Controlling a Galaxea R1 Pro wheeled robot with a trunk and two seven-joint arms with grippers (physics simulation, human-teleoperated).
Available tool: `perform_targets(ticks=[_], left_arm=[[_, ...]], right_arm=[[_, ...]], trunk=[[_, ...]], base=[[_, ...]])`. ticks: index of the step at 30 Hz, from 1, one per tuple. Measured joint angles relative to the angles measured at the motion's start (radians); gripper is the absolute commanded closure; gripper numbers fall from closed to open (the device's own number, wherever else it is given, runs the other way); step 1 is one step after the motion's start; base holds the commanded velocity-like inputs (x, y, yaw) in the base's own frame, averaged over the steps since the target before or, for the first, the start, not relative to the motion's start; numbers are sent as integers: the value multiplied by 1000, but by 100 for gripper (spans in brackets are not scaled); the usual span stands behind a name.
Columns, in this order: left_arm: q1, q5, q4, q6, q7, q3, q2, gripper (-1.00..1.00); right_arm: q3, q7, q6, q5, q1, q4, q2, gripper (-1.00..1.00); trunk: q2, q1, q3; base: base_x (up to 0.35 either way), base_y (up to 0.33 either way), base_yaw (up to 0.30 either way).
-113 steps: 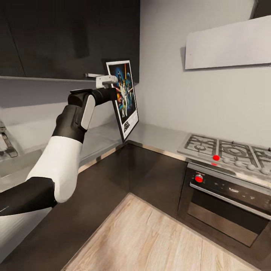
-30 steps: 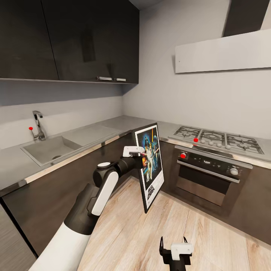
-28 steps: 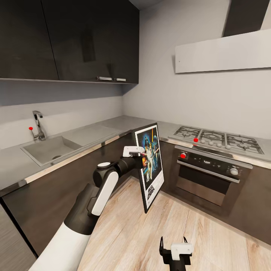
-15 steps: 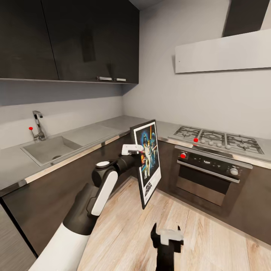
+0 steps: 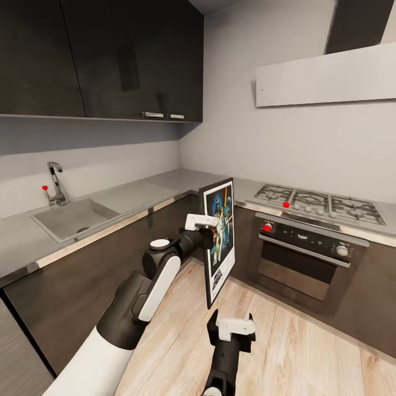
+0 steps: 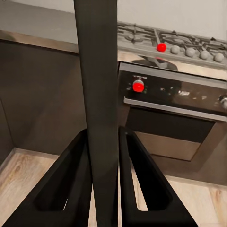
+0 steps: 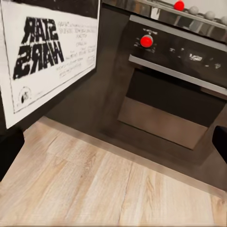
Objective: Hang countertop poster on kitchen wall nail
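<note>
Black and white, right gripper (image 5: 230, 328) raised nearest the camera, just below the poster's bottom edge, its 2 fingers spread apart around nothing. Stood closer to that lower edge than to any other part of the frame, so judged the better-placed arm for steadying it.

Just beyond and above, held upright in the air: the poster (image 5: 219, 240), long axis near vertical, top tipped slightly away, printed face turned toward the right gripper and the oven side, "STAR WARS" logo (image 7: 38, 47) low on the sheet. Off the kitchen countertop (image 5: 126, 198) already, hanging in front of the corner cabinets and over the wood floor (image 5: 286, 352).

Clamped on the poster's left edge about mid-height: left gripper (image 5: 202, 224), both fingers (image 6: 66, 184) pressed against the thin black frame (image 6: 99, 94), seen edge-on from the wrist.

Farther behind the poster: oven (image 5: 308, 258) and gas hob (image 5: 319, 203) to one side, sink (image 5: 71, 217) to the other.

Farthest back, pale grey wall (image 5: 286, 143); no nail made out there, too small to tell. Judged next: carrying the upright frame to that wall, back side first.
</note>
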Motion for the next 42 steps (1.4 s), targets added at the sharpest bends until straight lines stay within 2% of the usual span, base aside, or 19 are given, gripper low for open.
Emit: perform_targets(ticks=[3,8,22,23,27,32,37,42], left_arm=[[0,1,-6,0,1,-5,0,100],[0,1,-11,0,2,-7,0,100],[0,2,-14,-1,2,-8,0,100],[0,2,-14,-1,2,-8,0,100],[0,2,-14,-1,3,-8,0,100],[0,2,-14,-1,3,-8,0,100],[0,3,-14,-2,3,-8,0,100],[0,4,-13,-3,3,-32,0,100]], right_arm=[[24,-11,11,-24,-15,-1,0,-100],[69,-17,14,-30,-19,-1,0,-100],[94,-48,18,-31,-19,-1,0,-100],[119,-48,32,-31,-20,-1,0,-100],[146,-48,69,-36,-32,-2,0,-100],[157,-47,84,-81,-53,-3,0,-100],[159,-47,89,-93,-63,-20,0,-100],[159,-47,113,-97,-85,-36,0,-100]], trunk=[[0,0,0],[0,0,0],[0,0,0],[0,0,0],[0,0,0],[0,0,0],[0,0,0],[0,0,0]], base=[[0,0,0],[0,0,0],[0,0,0],[0,0,0],[0,0,0],[0,0,0],[0,0,0],[0,0,0]])
